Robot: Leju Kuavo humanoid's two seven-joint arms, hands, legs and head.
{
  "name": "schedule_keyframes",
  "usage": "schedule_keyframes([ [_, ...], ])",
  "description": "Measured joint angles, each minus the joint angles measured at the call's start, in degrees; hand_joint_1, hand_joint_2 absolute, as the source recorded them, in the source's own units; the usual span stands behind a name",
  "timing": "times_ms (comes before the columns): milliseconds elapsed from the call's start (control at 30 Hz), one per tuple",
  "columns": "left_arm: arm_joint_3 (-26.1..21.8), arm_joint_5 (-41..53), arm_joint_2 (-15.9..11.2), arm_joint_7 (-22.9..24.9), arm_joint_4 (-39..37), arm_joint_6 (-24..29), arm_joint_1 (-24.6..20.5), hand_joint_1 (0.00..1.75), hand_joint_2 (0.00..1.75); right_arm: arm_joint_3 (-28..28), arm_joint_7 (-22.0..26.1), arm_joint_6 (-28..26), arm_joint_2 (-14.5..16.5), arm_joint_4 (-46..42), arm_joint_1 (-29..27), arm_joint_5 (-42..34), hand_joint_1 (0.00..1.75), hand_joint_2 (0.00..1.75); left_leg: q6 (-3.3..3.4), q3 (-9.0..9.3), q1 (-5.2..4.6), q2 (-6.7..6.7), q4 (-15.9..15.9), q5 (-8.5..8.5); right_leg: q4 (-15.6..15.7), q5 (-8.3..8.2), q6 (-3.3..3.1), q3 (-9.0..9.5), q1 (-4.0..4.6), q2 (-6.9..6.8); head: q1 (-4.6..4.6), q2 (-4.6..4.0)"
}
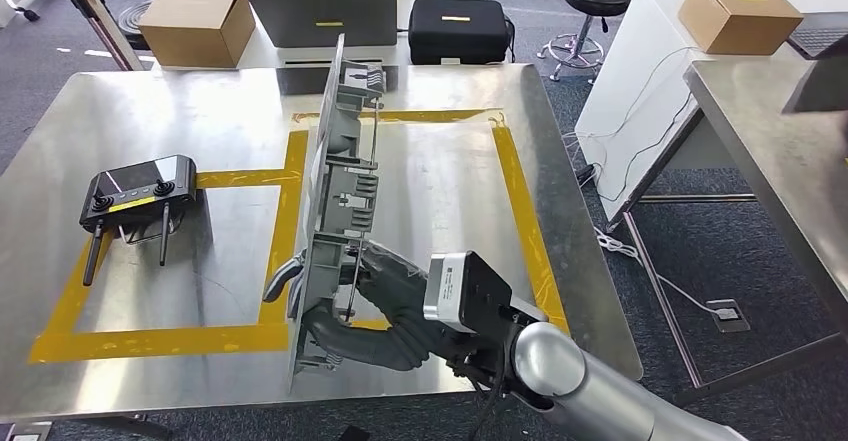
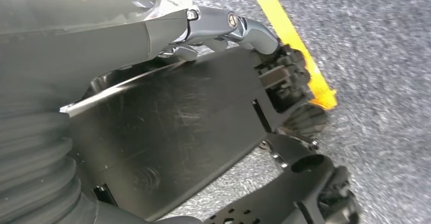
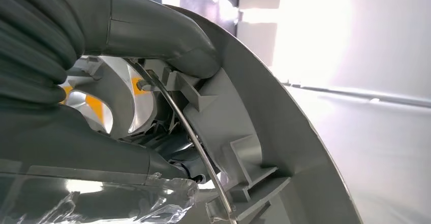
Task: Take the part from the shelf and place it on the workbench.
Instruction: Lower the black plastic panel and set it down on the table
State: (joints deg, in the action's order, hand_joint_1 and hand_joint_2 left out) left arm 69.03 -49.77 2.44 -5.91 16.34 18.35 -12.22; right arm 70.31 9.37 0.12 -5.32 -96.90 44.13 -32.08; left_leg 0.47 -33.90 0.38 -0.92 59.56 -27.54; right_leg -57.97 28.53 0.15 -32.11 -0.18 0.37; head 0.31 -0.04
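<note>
My right robot hand (image 1: 385, 296) grips the part (image 1: 335, 216) by its ribbed back near the table's (image 1: 150, 121) front edge; it seems stiff, light, round and tippy.

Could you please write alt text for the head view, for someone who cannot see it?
The robot's right hand holds a round grey part on edge over a steel workbench marked with yellow tape; a black controller lies to its left.
</note>
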Motion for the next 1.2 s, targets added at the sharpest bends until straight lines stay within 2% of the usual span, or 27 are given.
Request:
schedule_keyframes([
  [267,0.0,0.0,-0.5,0.2,1.3,0.5,0.3,0.00,1.75,0.2,-8.0,-3.4,-0.3,6.5,4.6,4.8,1.75,1.75,-0.17,0.02,0.00,-0.01,-0.2,0.13,0.0,-0.03,-0.06,-0.08,0.00,0.00,0.00,0.00],
  [567,0.0,0.0,-0.9,-0.2,1.8,0.3,0.6,0.00,1.75,2.8,-17.5,-3.2,0.3,15.9,9.6,12.6,1.75,1.75,-0.22,0.02,0.00,-0.04,-0.3,0.16,0.0,-0.04,-0.07,-0.12,0.00,-0.03,0.00,0.00],
  [767,-0.1,-0.8,-0.9,-0.4,2.1,0.7,0.7,0.00,1.75,6.5,-24.9,-0.7,1.8,24.8,12.6,24.3,1.75,1.75,-0.23,0.03,0.00,-0.09,-0.3,0.19,0.0,-0.04,-0.09,-0.09,0.00,-0.15,-0.06,0.00],
  [1000,-0.2,-0.9,-0.9,-1.1,2.1,1.0,1.1,0.00,1.75,10.0,-30.5,1.9,4.0,35.9,12.9,45.6,1.75,1.75,-0.21,0.00,-0.01,-0.09,-0.3,0.25,0.0,-0.06,-0.11,-0.12,0.00,-0.15,-0.05,0.00],
  [1200,-0.2,-0.7,-0.9,-0.2,2.3,1.1,1.0,0.00,1.75,11.8,-32.9,2.0,5.6,43.2,13.7,51.4,1.75,1.75,-0.22,0.00,-0.01,-0.09,-0.3,0.25,0.0,-0.06,-0.11,-0.16,0.00,-0.13,-0.05,0.00],
])
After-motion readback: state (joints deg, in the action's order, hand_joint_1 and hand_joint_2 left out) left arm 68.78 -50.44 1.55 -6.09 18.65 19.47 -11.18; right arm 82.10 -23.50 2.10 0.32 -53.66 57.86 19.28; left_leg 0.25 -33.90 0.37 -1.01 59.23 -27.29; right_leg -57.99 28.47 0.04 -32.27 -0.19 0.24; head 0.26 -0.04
